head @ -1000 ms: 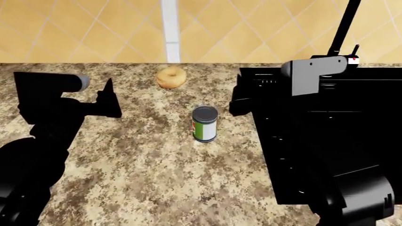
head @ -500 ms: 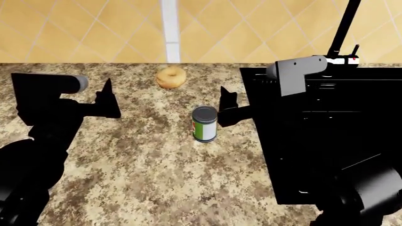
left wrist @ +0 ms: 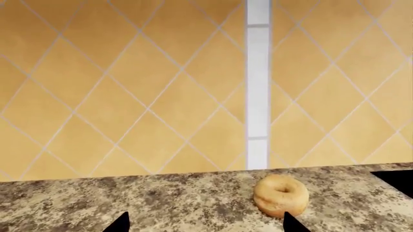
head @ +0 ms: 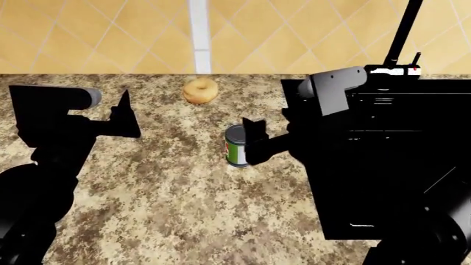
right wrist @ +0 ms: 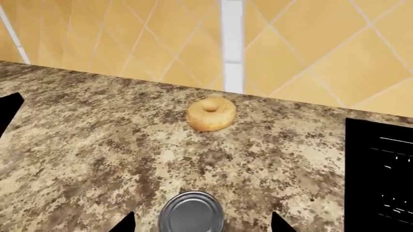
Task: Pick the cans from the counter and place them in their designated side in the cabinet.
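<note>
The can [head: 235, 145] stands upright on the surface [head: 176, 204], near the sink's [head: 390, 165] edge and in front of the bagel [head: 200, 90]. The right arm reaches in from over the sink, its tool [head: 252, 144] spread, fingers either side of the can in the wrist view but not touching it. The left arm is held low at the left, its tool [head: 125, 118] spread and pointing toward the tiled wall [head: 110, 33], well apart from the can.
</note>
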